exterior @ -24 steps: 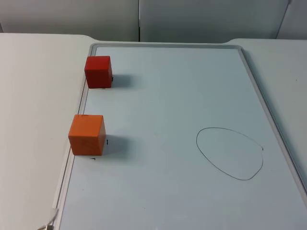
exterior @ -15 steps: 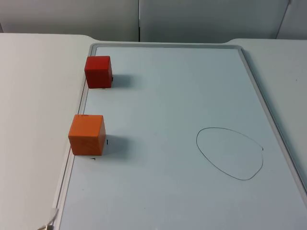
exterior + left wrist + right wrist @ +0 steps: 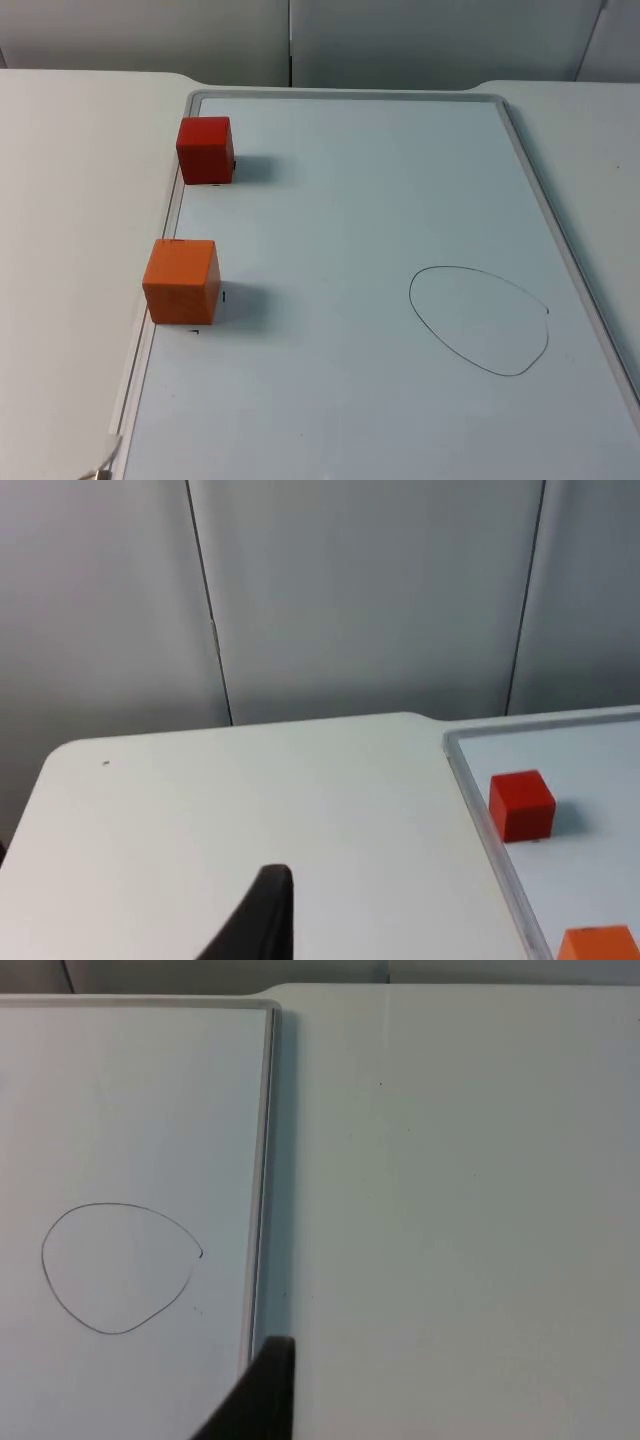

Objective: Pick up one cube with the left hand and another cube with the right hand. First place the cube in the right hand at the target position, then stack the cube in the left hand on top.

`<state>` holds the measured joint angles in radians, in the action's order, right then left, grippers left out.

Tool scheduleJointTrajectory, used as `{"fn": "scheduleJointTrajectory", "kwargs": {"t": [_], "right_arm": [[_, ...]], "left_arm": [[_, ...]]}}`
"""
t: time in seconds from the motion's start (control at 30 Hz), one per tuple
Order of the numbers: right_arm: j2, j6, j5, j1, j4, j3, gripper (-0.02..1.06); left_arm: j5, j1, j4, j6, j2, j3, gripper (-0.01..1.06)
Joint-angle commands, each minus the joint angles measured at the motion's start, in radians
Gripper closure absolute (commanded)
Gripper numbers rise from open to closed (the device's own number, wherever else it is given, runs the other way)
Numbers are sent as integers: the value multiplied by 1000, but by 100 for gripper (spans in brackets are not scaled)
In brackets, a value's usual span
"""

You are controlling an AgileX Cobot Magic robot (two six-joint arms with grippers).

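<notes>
A red cube (image 3: 206,149) stands at the whiteboard's (image 3: 360,200) far left rim; in the left wrist view the red cube (image 3: 521,804) is well off from my gripper. An orange cube (image 3: 181,280) sits nearer on the same rim, and just the orange cube's top (image 3: 598,945) enters the left wrist view. A hand-drawn oval (image 3: 479,319) marks the board's right half. My left gripper (image 3: 262,920) rises above bare table left of the board. My right gripper (image 3: 262,1395) waits just outside the board's right rim (image 3: 262,1160), beside the oval (image 3: 118,1267).
The white table (image 3: 70,200) spreads out on both sides of the board. A grey partition wall (image 3: 360,590) closes off the far side. A small metal clip (image 3: 100,468) sits at the board's near left corner.
</notes>
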<state>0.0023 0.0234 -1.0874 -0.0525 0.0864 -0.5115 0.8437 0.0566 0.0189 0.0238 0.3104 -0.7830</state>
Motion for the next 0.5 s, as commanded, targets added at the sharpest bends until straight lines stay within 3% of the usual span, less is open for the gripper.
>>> {"fn": "scheduleJointTrajectory", "kwargs": {"t": [0.0,0.47], "right_arm": [[-2,-5,10,6,2,4,0],[-2,-5,10,6,2,4,0]], "left_arm": [[-55,-3,6,-5,44,-22,2],[-273,-3,-41,48,422,-274,2]]}}
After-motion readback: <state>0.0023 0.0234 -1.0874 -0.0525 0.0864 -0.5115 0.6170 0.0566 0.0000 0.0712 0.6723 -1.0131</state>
